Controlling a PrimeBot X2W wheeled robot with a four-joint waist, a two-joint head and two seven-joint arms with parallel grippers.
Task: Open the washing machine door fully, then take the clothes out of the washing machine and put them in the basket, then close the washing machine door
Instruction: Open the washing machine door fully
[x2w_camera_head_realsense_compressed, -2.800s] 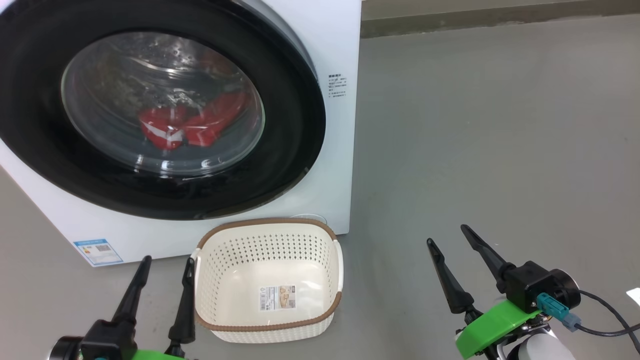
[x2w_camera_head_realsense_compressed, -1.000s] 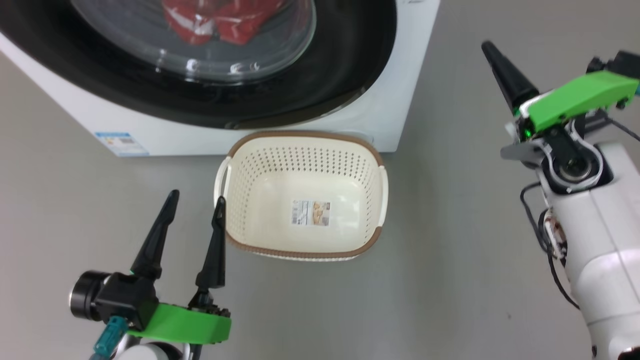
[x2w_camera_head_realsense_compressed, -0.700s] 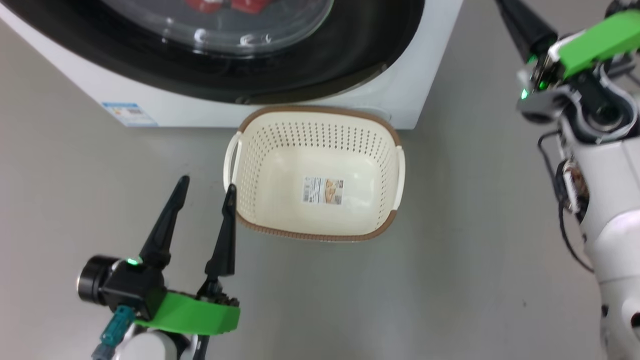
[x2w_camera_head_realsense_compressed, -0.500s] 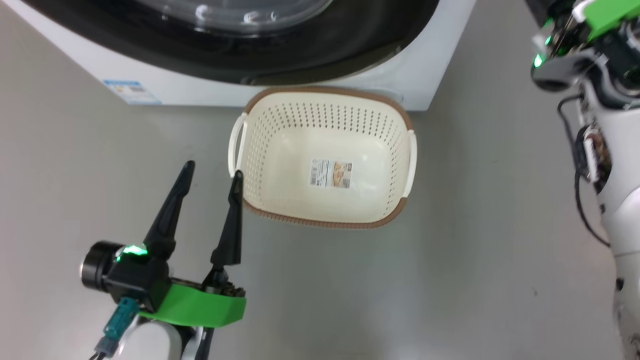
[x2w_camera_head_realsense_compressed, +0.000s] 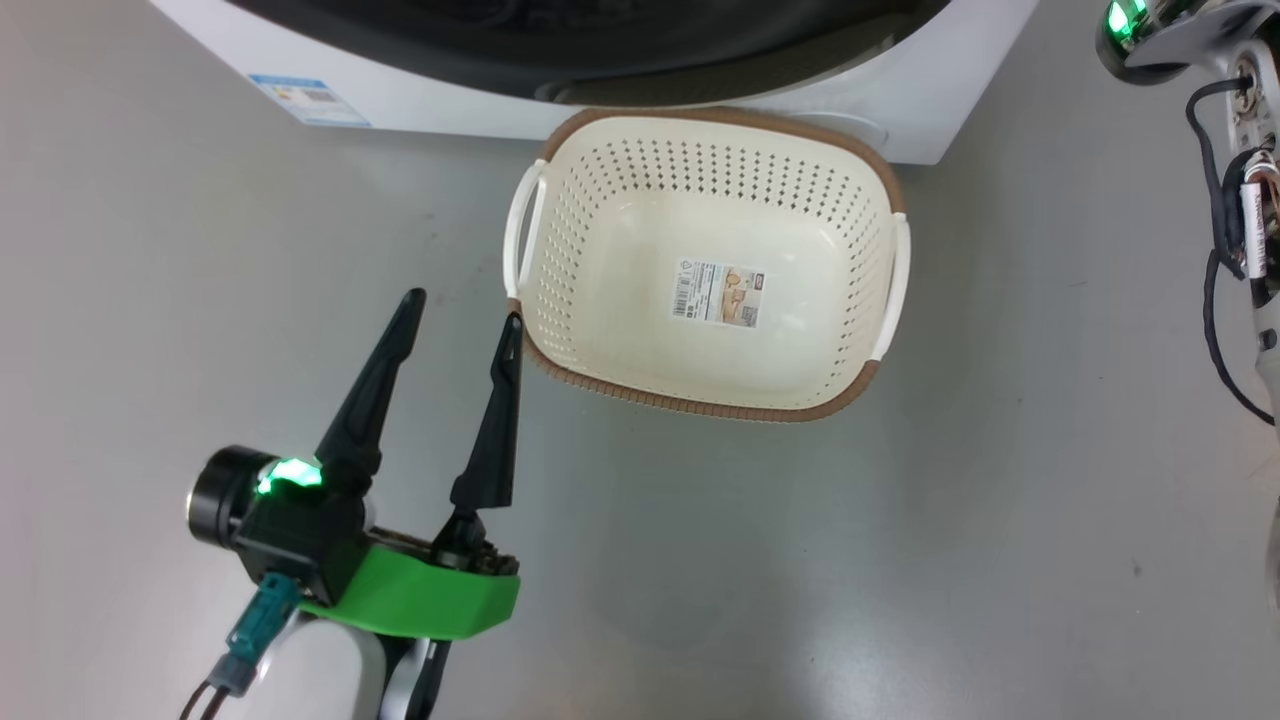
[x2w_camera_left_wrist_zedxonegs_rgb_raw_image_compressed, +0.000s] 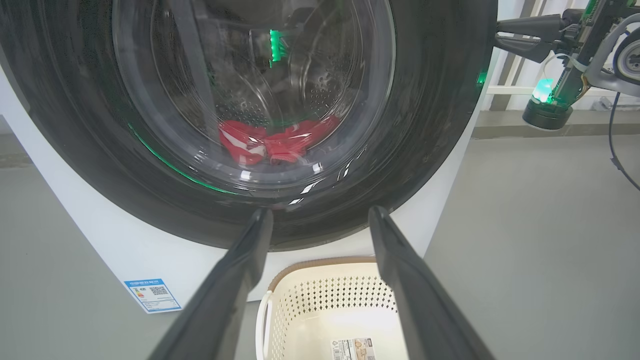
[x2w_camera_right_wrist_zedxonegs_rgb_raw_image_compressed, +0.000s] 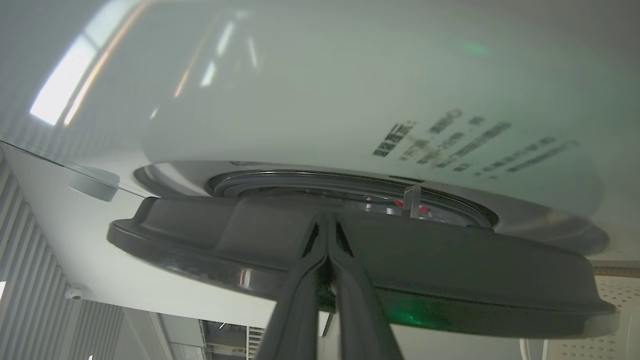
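The washing machine (x2w_camera_left_wrist_zedxonegs_rgb_raw_image_compressed: 100, 230) fills the left wrist view, and its door (x2w_camera_left_wrist_zedxonegs_rgb_raw_image_compressed: 430, 125) has a glossy black rim around a glass window. Through the glass the red clothes (x2w_camera_left_wrist_zedxonegs_rgb_raw_image_compressed: 275, 142) lie low in the drum. My right gripper (x2w_camera_right_wrist_zedxonegs_rgb_raw_image_compressed: 327, 220) is shut with nothing in it, tips at the door's (x2w_camera_right_wrist_zedxonegs_rgb_raw_image_compressed: 450, 280) right edge, where a narrow gap to the white front (x2w_camera_right_wrist_zedxonegs_rgb_raw_image_compressed: 350, 100) shows. My left gripper (x2w_camera_head_realsense_compressed: 465, 308) stands open and low, just left of the cream basket (x2w_camera_head_realsense_compressed: 700, 405), which is empty. In the left wrist view the right gripper (x2w_camera_left_wrist_zedxonegs_rgb_raw_image_compressed: 500, 34) points at the door's side.
The basket (x2w_camera_left_wrist_zedxonegs_rgb_raw_image_compressed: 310, 265) sits on the grey floor right against the machine's (x2w_camera_head_realsense_compressed: 950, 110) lower front. A blue label (x2w_camera_left_wrist_zedxonegs_rgb_raw_image_compressed: 152, 295) marks the machine's lower left corner. My pale right forearm (x2w_camera_head_realsense_compressed: 1250, 200) with its cables runs up the right edge. Bare floor lies to the right.
The head camera has tilted down, so the whole picture has shifted. My right gripper, open at first, has shut and moved across to the door's right edge. The left gripper has stayed open.
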